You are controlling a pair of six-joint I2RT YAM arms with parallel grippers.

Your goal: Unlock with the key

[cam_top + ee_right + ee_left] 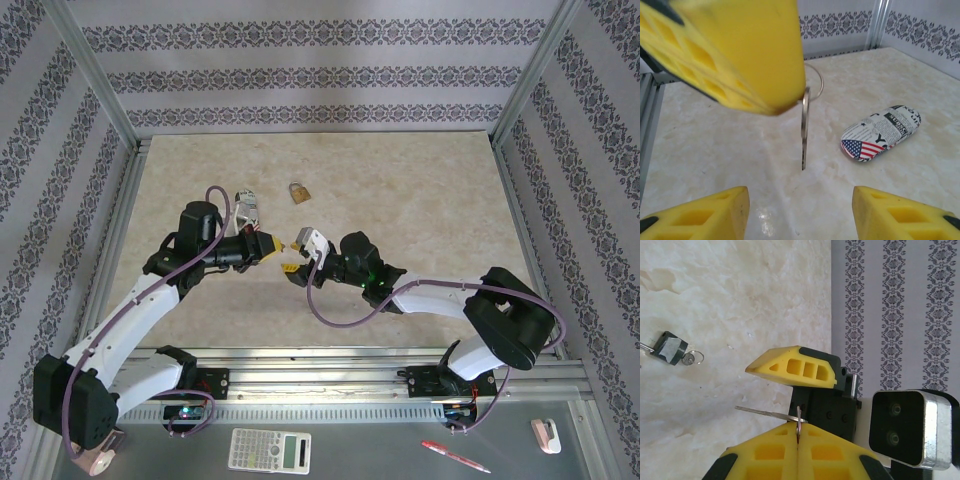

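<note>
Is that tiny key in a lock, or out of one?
Out. The key hangs from the shut left claw, blade bare, no lock on it.

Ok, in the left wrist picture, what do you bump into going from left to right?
dark-grey padlock → key → black-and-silver box
</note>
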